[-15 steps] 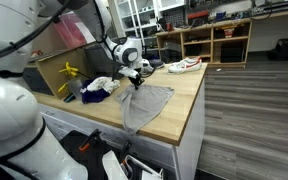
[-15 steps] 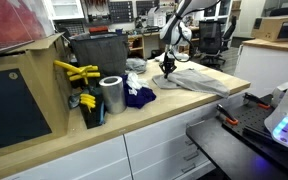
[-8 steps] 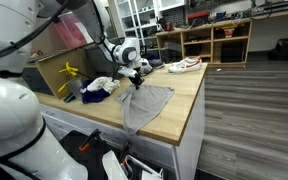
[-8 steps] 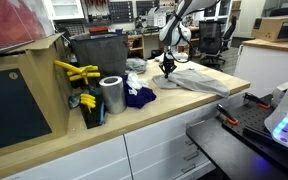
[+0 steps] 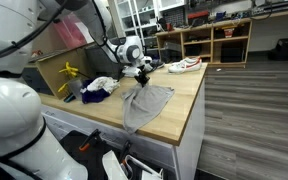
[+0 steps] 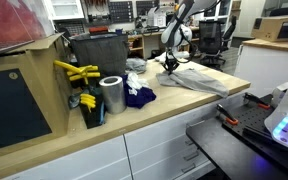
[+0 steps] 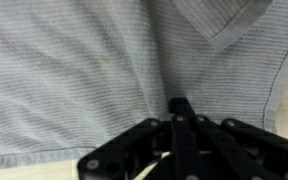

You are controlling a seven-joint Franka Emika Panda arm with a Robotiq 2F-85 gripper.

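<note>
A long wooden surface (image 5: pixel 189 100) runs through both exterior views (image 6: pixel 174 112), with white cabinet fronts below it. The robot arm (image 5: pixel 127 50) reaches down over the middle of it. Under the arm lies a grey shirt (image 5: pixel 146 104), spread across the wood, with one end hanging over the front edge of the surface in an exterior view and its V-shaped neckline showing in the wrist view (image 7: pixel 74 70); from the opposite side it reads as a grey sheet near the far edge (image 6: pixel 202 80). A dark bin (image 6: pixel 97 52) stands at the back beside a wooden box with yellow tools (image 6: pixel 74 72) next to it. A crumpled blue cloth (image 5: pixel 94 97) sits just beside the shirt, apart from it (image 6: pixel 139 97), with a white cloth (image 5: pixel 101 84) touching its far side. A white shoe with red trim (image 5: pixel 184 66) lies near the far end of the surface, well apart from the arm. A shiny metal cylinder (image 6: pixel 111 95) stands upright next to the blue cloth. The gripper (image 5: pixel 140 73) points straight down at the shirt's end nearest the cloths (image 6: pixel 169 66); in the wrist view its fingers are pressed together (image 7: pixel 181 105) and pinch a small fold of the grey fabric, whose wrinkles run in toward the tips.
</note>
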